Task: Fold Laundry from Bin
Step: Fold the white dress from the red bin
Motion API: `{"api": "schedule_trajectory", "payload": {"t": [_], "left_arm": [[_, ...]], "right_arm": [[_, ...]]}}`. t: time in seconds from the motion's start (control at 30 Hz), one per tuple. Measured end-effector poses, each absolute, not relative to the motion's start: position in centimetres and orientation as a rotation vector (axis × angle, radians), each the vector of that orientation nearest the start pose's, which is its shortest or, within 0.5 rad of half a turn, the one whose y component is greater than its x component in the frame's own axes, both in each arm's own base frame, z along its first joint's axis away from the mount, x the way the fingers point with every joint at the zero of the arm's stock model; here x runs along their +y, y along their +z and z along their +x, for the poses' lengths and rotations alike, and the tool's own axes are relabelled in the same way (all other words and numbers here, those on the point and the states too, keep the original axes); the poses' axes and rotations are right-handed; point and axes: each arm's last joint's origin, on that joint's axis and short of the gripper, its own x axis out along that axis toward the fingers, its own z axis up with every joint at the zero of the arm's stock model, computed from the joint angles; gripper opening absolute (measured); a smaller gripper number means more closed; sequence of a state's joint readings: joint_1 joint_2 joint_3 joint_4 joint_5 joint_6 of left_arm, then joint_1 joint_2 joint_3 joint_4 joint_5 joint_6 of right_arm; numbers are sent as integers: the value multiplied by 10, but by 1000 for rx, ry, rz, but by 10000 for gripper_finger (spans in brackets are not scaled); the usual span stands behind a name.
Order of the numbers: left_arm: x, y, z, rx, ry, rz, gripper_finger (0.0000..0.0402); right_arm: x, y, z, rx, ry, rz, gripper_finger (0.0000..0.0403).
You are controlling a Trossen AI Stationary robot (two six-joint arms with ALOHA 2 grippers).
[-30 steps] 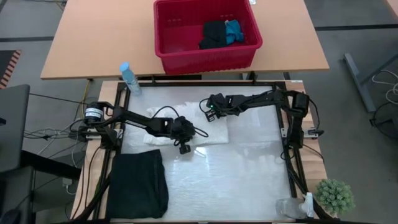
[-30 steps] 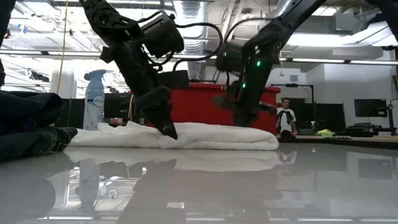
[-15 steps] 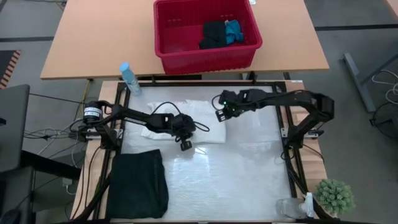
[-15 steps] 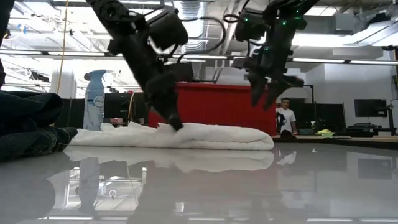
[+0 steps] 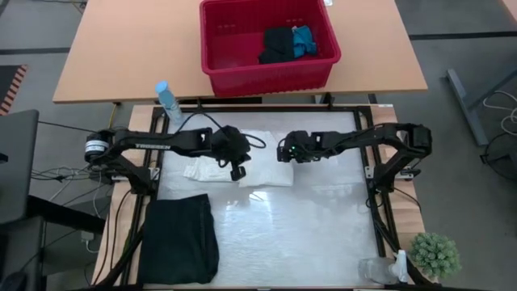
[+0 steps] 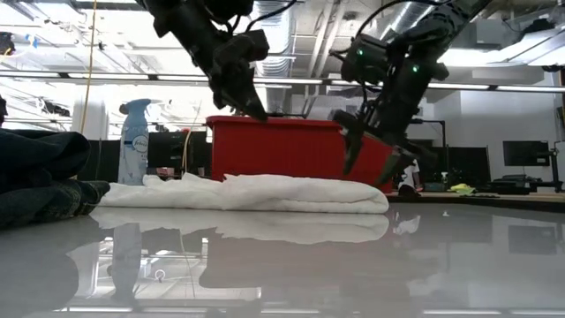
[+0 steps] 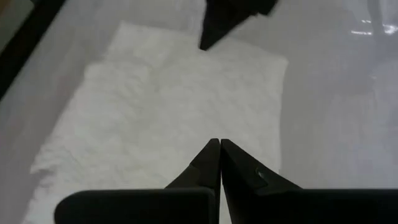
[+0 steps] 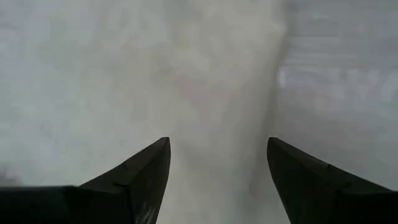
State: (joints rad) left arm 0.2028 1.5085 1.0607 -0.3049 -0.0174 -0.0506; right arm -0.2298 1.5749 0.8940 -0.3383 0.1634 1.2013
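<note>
Midway across the pale worktop [image 5: 323, 234], folded white crinkled cloth [image 5: 258, 162] lying flat in a long low rectangle, both arms poised just above it. Left gripper [image 5: 236, 171] lifted clear over the cloth's left half, fingers [image 7: 214, 163] pressed fully together and holding nothing. Right gripper [image 5: 284, 151] hovering over the cloth's right end, fingers [image 8: 146, 171] spread wide and empty, cloth showing between them, probably just let go or lined up for another fold or pinch. Further back, on a separate wooden table [image 5: 121, 48], red bin [image 5: 266, 73] holding a black garment [image 5: 277, 44] and a small bright blue one [image 5: 304, 39], evidently awaiting their turn. At the worktop's near left corner, black folded garment [image 5: 179, 238] set aside, seemingly finished and parked clear of the working area. Spray bottle [image 5: 167, 101] standing at the far left edge, out of the way. Judged from the layout, white piece close to done, two items left in the bin.
</note>
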Motion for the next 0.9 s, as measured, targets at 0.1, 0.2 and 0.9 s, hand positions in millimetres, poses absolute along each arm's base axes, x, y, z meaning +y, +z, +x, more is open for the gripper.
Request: {"api": "schedule_trajectory", "payload": {"t": [0.1, 0.2, 0.9], "left_arm": [[72, 246, 318, 723, 233, -117, 0], [78, 235, 322, 717, 231, -108, 0], [106, 142, 343, 813, 251, -134, 0]], "right_arm": [[-73, 174, 290, 661, -923, 1114, 292], [-75, 176, 295, 592, -879, 1125, 292], [-76, 169, 288, 647, -958, 1121, 292]]}}
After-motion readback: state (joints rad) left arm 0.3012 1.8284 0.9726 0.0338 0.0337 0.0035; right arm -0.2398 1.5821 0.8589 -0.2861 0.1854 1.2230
